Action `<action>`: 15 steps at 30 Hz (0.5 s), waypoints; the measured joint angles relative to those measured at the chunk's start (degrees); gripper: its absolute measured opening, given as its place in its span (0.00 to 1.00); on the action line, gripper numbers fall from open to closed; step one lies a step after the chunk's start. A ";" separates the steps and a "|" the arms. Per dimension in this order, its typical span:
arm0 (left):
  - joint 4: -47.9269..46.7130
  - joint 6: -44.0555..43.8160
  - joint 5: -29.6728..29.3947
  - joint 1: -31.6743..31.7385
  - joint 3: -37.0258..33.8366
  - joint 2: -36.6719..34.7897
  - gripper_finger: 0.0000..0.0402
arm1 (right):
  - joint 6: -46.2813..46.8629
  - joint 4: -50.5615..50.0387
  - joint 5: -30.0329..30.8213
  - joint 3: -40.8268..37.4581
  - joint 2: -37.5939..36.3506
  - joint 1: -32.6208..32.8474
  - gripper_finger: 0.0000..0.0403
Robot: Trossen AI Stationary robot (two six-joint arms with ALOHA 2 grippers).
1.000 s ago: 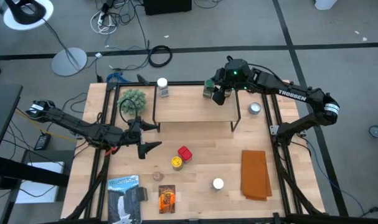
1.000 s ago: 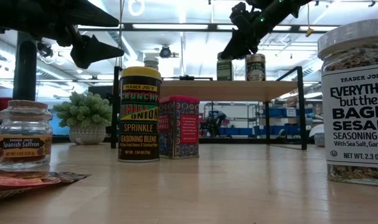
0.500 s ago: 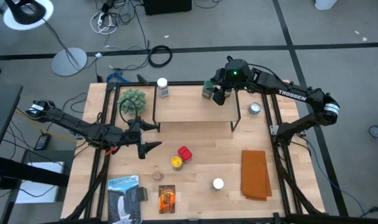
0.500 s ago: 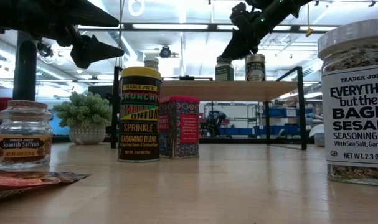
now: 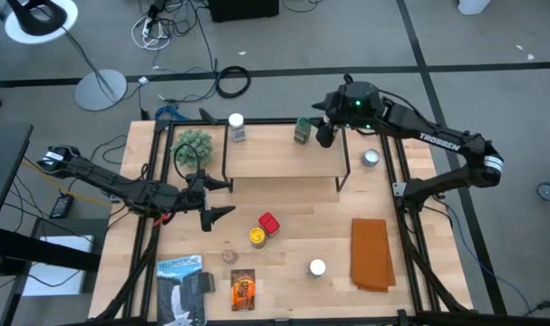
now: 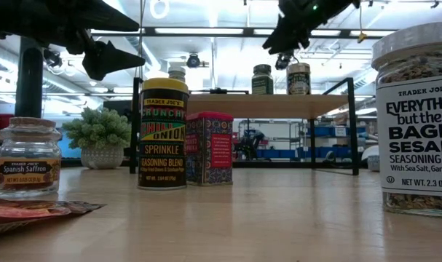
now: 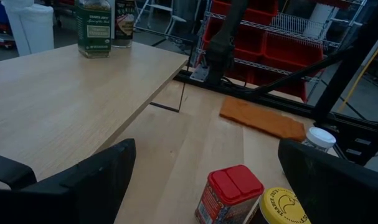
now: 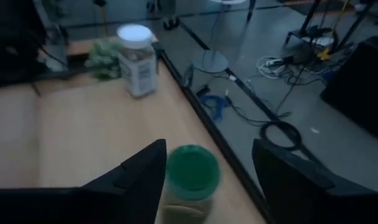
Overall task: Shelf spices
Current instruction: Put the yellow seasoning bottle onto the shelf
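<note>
Three jars top the shelf (image 5: 279, 156) — wooden table (image 5: 293, 231), grey floor around.

Two arms, each with one gripper: left gripper (image 5: 222, 198), right gripper (image 5: 322, 120).

One shelf (image 5: 284, 156) carries three jars: a white-lidded one (image 5: 236, 126), a green-lidded one (image 5: 303, 129) just ahead of the right fingers (image 8: 139, 171), and a third (image 6: 298, 78) beside it.

On the table (image 5: 293, 226):
- four more jars
- one red box (image 5: 269, 223)
- one packet (image 5: 243, 288)
- one blue-white package (image 5: 181, 288)
- one cloth (image 5: 371, 254)
- one plant (image 5: 193, 145)
</note>
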 joint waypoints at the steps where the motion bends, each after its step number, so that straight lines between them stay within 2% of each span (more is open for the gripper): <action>1: 0.01 -0.01 0.00 0.02 -0.01 0.00 0.99 | 0.96 -0.22 -0.04 0.00 -0.36 0.57 0.59; 4: -0.01 0.00 0.00 0.00 -0.01 0.02 0.99 | 2.49 -1.32 -0.09 0.00 -0.89 2.70 0.55; 6: -0.01 0.00 0.00 0.01 0.01 0.00 0.99 | 2.60 -2.82 -0.08 0.00 -0.86 4.27 0.48; 9: 0.01 0.00 0.00 0.01 0.00 0.00 0.99 | 4.41 -4.38 -0.10 0.00 -0.23 6.51 0.32; 12: 0.02 0.00 0.00 0.01 0.00 0.00 0.99 | 6.20 -5.30 0.23 0.00 0.54 8.83 0.10; 13: -0.01 0.00 0.00 0.00 0.01 0.00 0.99 | 6.24 -4.97 0.65 0.00 0.94 9.72 0.05; 15: -0.01 0.00 0.00 0.02 0.01 0.00 0.99 | 6.19 -5.20 2.63 0.00 1.67 11.20 0.03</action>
